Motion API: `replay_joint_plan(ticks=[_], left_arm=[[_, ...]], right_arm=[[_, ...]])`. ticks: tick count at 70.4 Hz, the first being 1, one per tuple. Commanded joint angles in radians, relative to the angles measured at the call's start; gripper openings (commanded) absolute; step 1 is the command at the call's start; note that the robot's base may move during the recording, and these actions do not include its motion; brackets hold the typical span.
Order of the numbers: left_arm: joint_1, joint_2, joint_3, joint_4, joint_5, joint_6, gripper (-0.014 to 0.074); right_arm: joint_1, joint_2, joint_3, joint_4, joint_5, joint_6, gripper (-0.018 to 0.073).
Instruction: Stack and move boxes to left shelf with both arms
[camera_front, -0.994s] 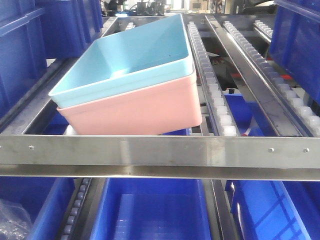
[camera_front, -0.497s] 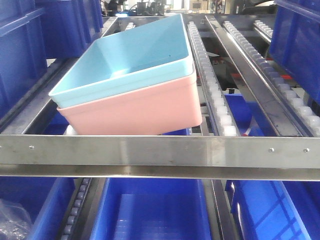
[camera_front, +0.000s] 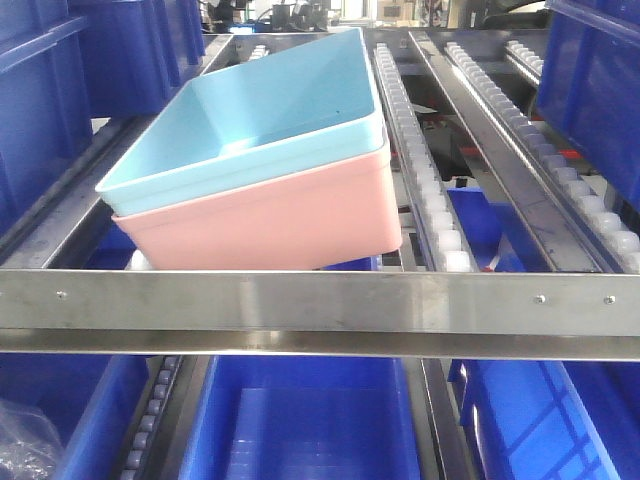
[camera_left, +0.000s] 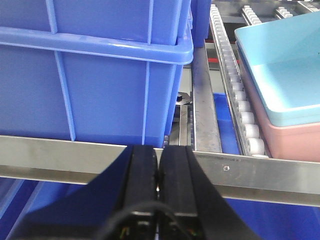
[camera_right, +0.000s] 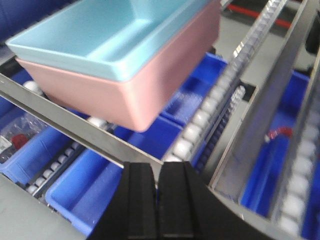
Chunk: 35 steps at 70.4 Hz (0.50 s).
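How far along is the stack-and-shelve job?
Looks essentially done. Stacked: the blue box is nested in the pink box. Shelved: the pair rests skewed on the roller rails behind the front bar. In hand: nothing; the left hand and right hand are shut and empty. Left: maybe squaring the stack.

Your way in from the front is crossed by the brushed-metal front bar (camera_front: 320, 310). Behind it, the nested sky-blue tub (camera_front: 270, 110) and pink tub (camera_front: 270, 215) fill the left lane between the roller rails (camera_front: 420, 150). The lane to their right lies open between rails. A dark blue ribbed crate (camera_left: 95, 70) walls the far left; another dark blue crate (camera_front: 600, 90) crowds the right edge.
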Motion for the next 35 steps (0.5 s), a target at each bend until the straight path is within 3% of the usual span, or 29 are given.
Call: replay_joint_plan(ticks=[1, 8, 18, 27, 35], left_arm=[[0.0, -0.018, 0.029, -0.012, -0.076, -0.009, -0.0008], [0.0, -0.018, 0.029, -0.012, -0.076, -0.009, -0.0008], [0.0, -0.018, 0.029, -0.012, -0.076, -0.009, -0.0008], [0.0, -0.018, 0.029, -0.012, -0.076, -0.009, -0.0008], [0.0, -0.018, 0.029, -0.012, -0.076, -0.009, -0.0008]], right_arm=[[-0.055, -0.036, -0.027, 0.124, -0.004, -0.107, 0.0036], [-0.178, -0.095, 0.001, 0.206, -0.001, -0.201, 0.0036], [-0.353, -0.221, 0.145, 0.231, -0.13, -0.201, 0.0036], [-0.447, -0.375, 0.281, 0.254, -0.174, -0.201, 0.0036], [-0.478, -0.499, 0.357, 0.254, -0.175, -0.201, 0.0036]])
